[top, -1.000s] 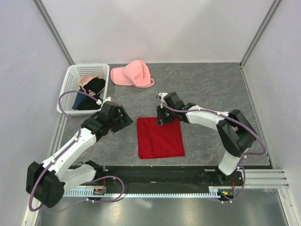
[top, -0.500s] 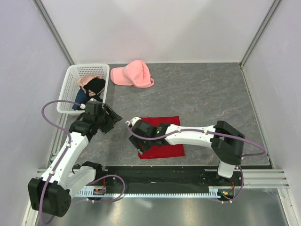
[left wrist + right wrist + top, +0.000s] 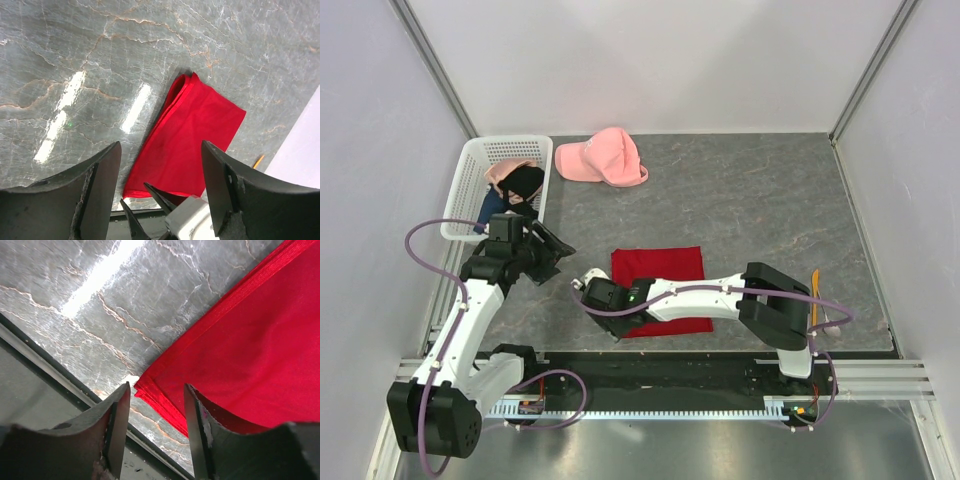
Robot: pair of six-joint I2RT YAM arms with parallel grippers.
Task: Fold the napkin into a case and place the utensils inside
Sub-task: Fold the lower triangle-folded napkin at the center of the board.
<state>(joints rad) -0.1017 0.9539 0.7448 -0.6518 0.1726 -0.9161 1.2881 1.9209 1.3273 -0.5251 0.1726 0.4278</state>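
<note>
Near the desk's (image 3: 750, 200) front edge, the right hand (image 3: 603, 300) straddles the folded red napkin's (image 3: 665, 265) left corner, fingers partly apart and gripping nothing, its arm (image 3: 690, 293) lying across it. The left hand (image 3: 552, 252) hovers wide beside it. An orange utensil (image 3: 814, 297) lies well to the right, with a pink cap (image 3: 603, 160) and a basket (image 3: 460, 200) behind.

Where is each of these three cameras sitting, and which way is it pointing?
Top external: fixed above and behind the arms, looking down on the table; both arms show whole.
Left wrist: on the left arm, looking down past its open left gripper at the napkin and the right gripper.
Right wrist: on the right arm, close over the napkin's corner by the table's near edge; its own fingers frame it.
Shared: all three see the napkin; top and left wrist both catch an orange utensil.
</note>
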